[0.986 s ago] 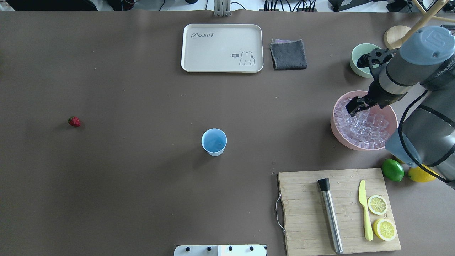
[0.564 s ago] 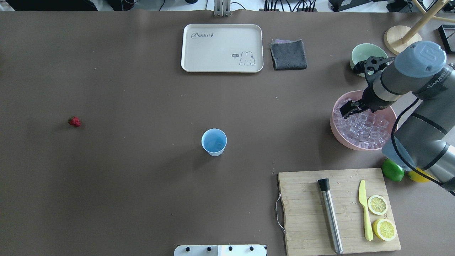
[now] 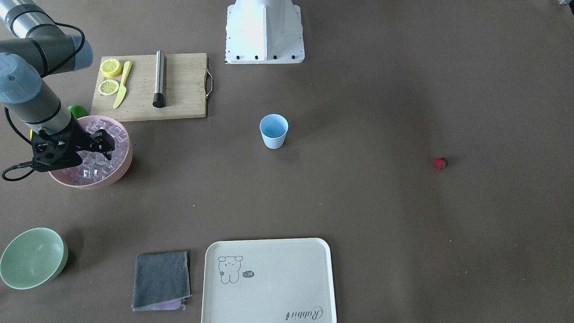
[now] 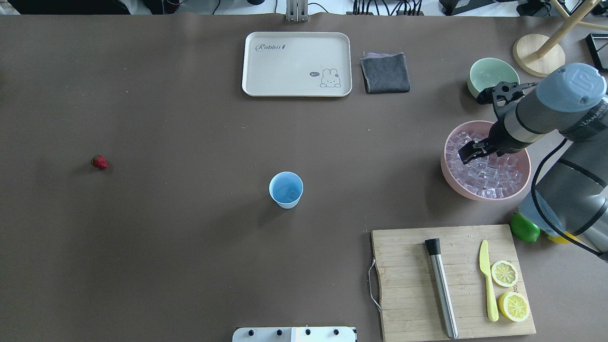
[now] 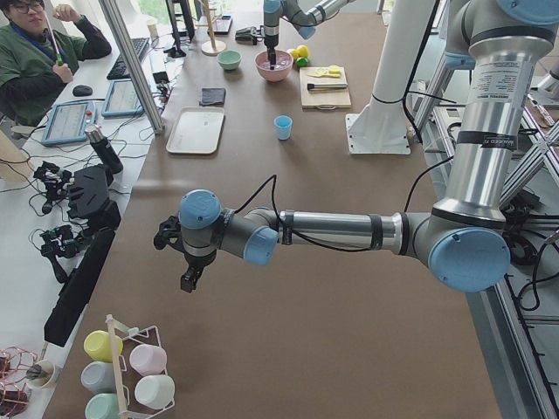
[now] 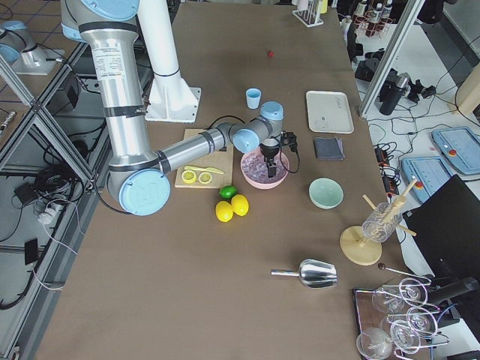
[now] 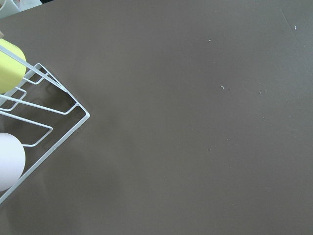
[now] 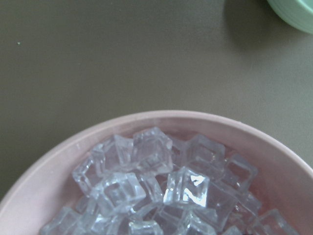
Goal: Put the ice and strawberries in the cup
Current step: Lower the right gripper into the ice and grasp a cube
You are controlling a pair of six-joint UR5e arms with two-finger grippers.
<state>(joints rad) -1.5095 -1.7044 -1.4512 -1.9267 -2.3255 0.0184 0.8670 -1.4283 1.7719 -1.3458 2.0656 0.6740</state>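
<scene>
- The ice [image 4: 489,171] is a heap of clear cubes in the pink bowl [image 4: 451,183], on the robot's right side of the table.
- The right gripper [image 4: 468,153] points down into that bowl, right at the cubes. Its two fingers look spread apart, and I see no cube between them.
- The cup [image 4: 286,190] is light blue. It stands upright near the middle of the table, well apart from the bowl.
- The strawberry [image 4: 99,162] is tiny and red. It lies alone on the robot's left side, far from the cup.
- A green lime [image 4: 524,229] sits just beside the pink bowl, and a pale green bowl [image 4: 491,73] is near it too.
- The left gripper [image 5: 190,278] hangs over the bare table end, well apart from the cup. I cannot tell if it is open or closed.
</scene>
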